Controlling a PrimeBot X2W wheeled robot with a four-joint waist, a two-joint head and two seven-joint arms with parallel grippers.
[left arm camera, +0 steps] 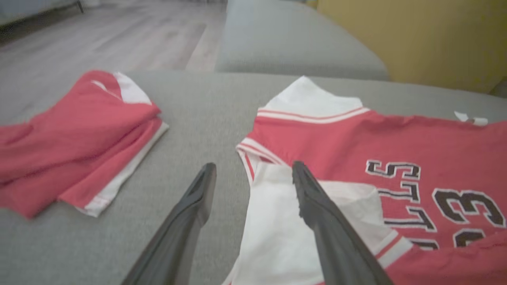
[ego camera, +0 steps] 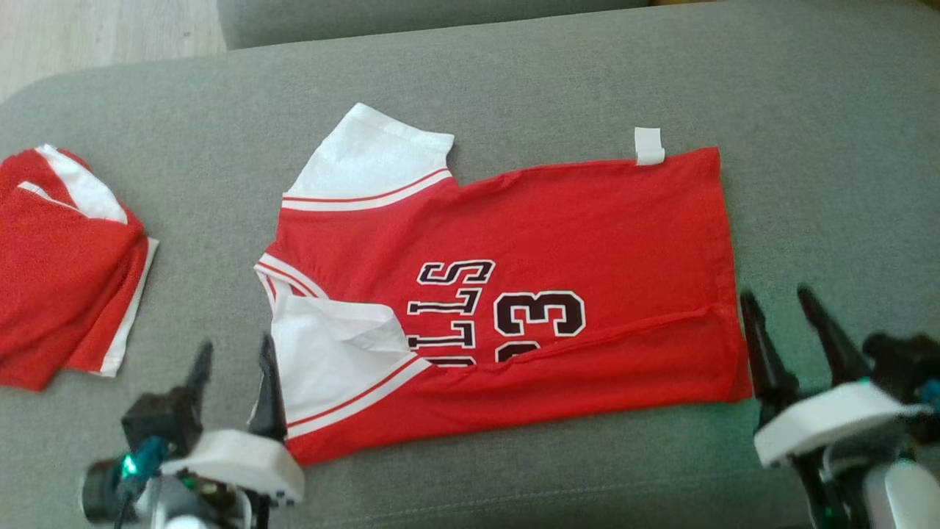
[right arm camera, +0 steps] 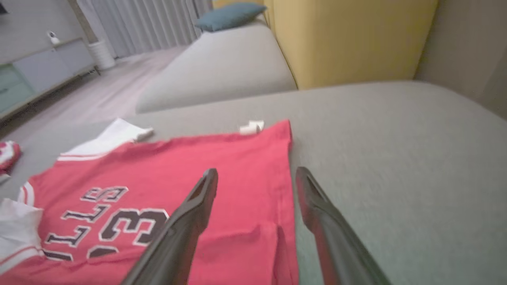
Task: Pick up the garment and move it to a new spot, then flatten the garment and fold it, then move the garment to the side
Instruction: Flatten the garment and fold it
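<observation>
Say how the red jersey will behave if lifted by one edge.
Probably floppy: the red jersey lies creased, its near strip folded over. Likely light, being thin and flat. May cling to the woven grey cushion.

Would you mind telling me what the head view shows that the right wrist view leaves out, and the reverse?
Head view's extras: the left pincer, open beside the near sleeve, and most of the folded red pile. Right wrist view's extras: a teal cushion, curtains, a cabinet and a yellow panel. Shared: the jersey, its white tag, the grey sofa and the open right pincer.
</observation>
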